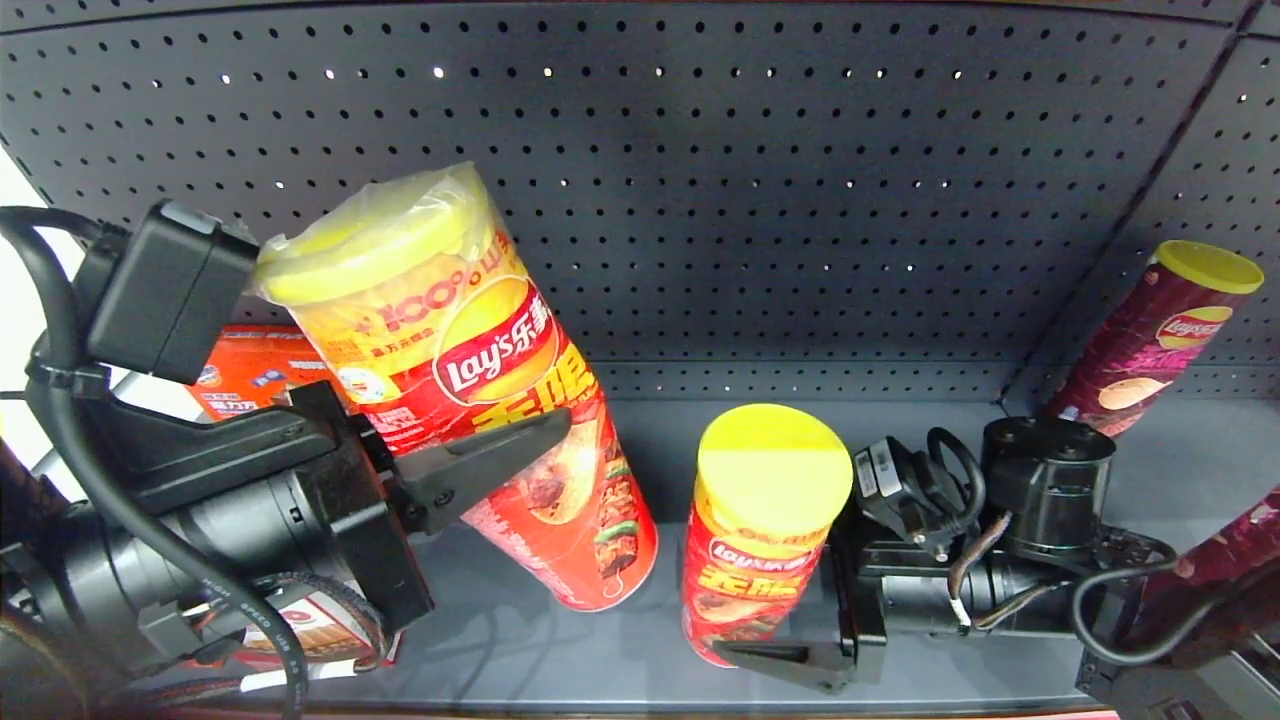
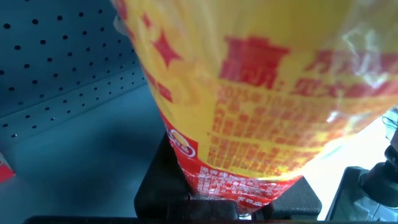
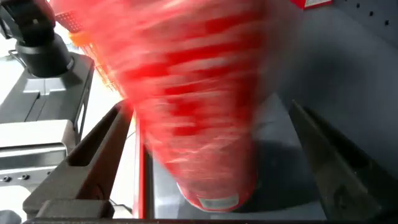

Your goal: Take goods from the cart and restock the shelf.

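Found the left gripper [image 1: 500, 410] clamped on a tall red-and-yellow cylindrical can [image 1: 470, 360], yellow-lidded, top wrapped in clear film, tilted with the lid toward the robot's left, over the grey metal shelf floor [image 1: 650, 440]. Contact of base with floor not determinable.

Found the right gripper [image 3: 208, 111] straddling a second red-and-yellow cylindrical can [image 1: 760, 560], upright on the same floor, just right of the first. Fingers [image 3: 93, 155] spread apart, clear of the can on at least one side.

Noted a dark perforated back panel [image 1: 800, 200] behind both cans. Noted a purple cylindrical can [image 1: 1150, 350] with yellow lid, tilted, in the right rear corner, well apart from the red cans, with the right arm lying between. Noted an orange-red carton [image 1: 250, 370] at the left rear, largely blocked by the left arm.

Labels on the red cans: red logo with white lettering, large yellow characters, pictured grilled meat. Label on the purple can: similar logo above a pictured chip.
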Motion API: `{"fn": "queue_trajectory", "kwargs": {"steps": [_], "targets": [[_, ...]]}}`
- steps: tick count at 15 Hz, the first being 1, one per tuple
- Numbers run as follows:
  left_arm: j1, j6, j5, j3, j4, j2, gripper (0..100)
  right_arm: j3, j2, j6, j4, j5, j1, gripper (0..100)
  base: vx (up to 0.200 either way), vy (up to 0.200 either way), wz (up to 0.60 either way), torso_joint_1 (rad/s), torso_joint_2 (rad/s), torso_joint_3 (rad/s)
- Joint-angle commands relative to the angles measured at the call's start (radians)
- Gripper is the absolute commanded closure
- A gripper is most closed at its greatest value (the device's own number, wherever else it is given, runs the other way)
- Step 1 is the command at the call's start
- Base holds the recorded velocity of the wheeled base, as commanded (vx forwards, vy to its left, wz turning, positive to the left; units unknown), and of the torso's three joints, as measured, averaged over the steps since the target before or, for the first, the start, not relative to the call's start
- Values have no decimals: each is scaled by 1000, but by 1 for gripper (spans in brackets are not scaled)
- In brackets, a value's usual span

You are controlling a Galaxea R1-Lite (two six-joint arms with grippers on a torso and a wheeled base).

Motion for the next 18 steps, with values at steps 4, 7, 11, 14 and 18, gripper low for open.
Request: {"fn": "queue_trajectory", "kwargs": {"steps": [4, 7, 11, 14, 18], "targets": [[0, 0, 0, 4, -2, -6, 100, 120, -241, 35, 16, -80, 0, 0, 0, 0, 0, 0, 0, 0], [0, 0, 0, 5, -2, -6, 100, 163, -399, 81, 33, -230, 2, 0, 0, 0, 0, 0, 0, 0], [0, 1, 0, 5, -2, -8, 100, 205, -713, 90, 324, -494, 8, 0, 0, 0, 0, 0, 0, 0], [-2, 1, -2, 5, -2, -6, 100, 333, -928, 97, 525, -724, 7, 0, 0, 0, 0, 0, 0, 0], [0, 1, -2, 4, -2, -8, 100, 531, -1221, 110, 677, -881, -44, 0, 0, 0, 0, 0, 0, 0]]}}
